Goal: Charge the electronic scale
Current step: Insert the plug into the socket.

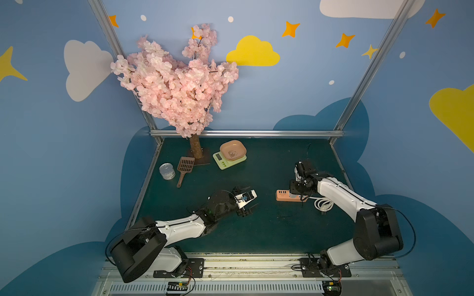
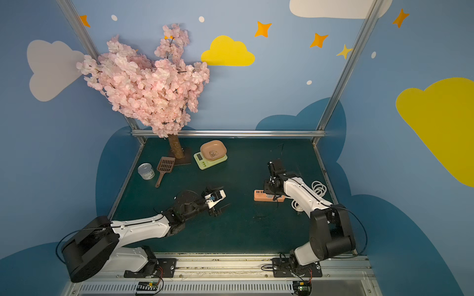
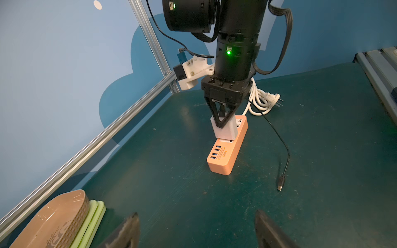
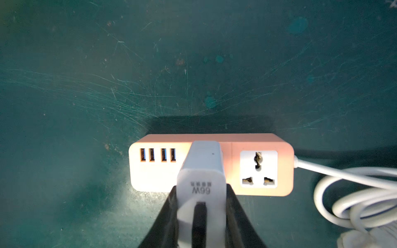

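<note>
The electronic scale (image 1: 225, 164) sits at the far side of the green mat (image 1: 256, 230), just beside the tree trunk (image 1: 196, 150), with the pink dish (image 1: 233, 150) on top. Its long axis runs skewed across the mat and its display end points to the near left. The right arm is bent at the elbow, its wrist pointing straight down, and the right gripper (image 4: 202, 193) is clamped on the white charger (image 4: 204, 163) over the power strip (image 4: 262, 141). The left arm reaches low toward the middle of the mat; the left gripper (image 3: 196, 216) has its jaws wide apart around nothing. A black cable (image 3: 283, 150) trails from the charger, its free plug on the mat. Whether the charger's prongs are seated cannot be told; the left wrist view crops the scale
</note>
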### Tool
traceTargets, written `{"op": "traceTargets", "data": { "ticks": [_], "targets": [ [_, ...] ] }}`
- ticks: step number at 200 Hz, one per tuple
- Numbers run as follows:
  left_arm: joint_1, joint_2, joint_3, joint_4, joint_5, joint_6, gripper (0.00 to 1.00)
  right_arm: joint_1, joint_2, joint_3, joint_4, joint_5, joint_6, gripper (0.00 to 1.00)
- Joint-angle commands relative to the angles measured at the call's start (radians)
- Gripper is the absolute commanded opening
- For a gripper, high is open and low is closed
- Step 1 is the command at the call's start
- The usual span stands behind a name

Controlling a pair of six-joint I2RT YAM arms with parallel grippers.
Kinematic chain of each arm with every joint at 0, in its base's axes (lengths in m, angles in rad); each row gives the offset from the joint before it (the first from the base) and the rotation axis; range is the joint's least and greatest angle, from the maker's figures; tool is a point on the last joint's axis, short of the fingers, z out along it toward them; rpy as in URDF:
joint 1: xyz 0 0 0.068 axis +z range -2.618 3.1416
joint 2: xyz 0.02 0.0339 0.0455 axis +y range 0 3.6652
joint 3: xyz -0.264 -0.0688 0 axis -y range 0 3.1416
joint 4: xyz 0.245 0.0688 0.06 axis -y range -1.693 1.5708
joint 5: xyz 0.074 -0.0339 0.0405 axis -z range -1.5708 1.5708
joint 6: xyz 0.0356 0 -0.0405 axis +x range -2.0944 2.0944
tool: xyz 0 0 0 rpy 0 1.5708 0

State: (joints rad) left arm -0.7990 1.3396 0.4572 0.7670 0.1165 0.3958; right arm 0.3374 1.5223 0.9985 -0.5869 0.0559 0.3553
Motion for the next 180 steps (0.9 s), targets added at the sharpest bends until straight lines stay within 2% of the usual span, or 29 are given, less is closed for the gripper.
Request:
{"op": "traceTargets", "data": {
  "ticks": [1,56,90,117,133,180],
  "targets": [
    [-0.002,-0.019,-0.001,0.014,0.015,-0.012,0.83,0.012,0.093,-0.057,-0.111,-0.122,0.005,0.00],
    [-0.002,-0.023,-0.004,0.014,0.015,-0.013,0.83,0.040,0.120,-0.031,-0.130,-0.057,0.008,0.00],
    [-0.002,-0.023,-0.005,0.014,0.012,-0.012,0.83,0.041,0.120,-0.017,-0.138,-0.065,0.005,0.00],
    [-0.002,-0.023,-0.005,0.014,0.011,-0.013,0.84,0.037,0.099,0.002,-0.145,-0.067,-0.004,0.06],
    [-0.002,-0.023,-0.003,0.014,0.011,-0.012,0.84,0.034,0.086,0.015,-0.146,-0.072,-0.013,0.15],
    [-0.003,-0.024,-0.005,0.009,0.008,-0.011,0.84,0.007,0.007,0.053,-0.149,-0.095,-0.047,0.63]
  ]
}}
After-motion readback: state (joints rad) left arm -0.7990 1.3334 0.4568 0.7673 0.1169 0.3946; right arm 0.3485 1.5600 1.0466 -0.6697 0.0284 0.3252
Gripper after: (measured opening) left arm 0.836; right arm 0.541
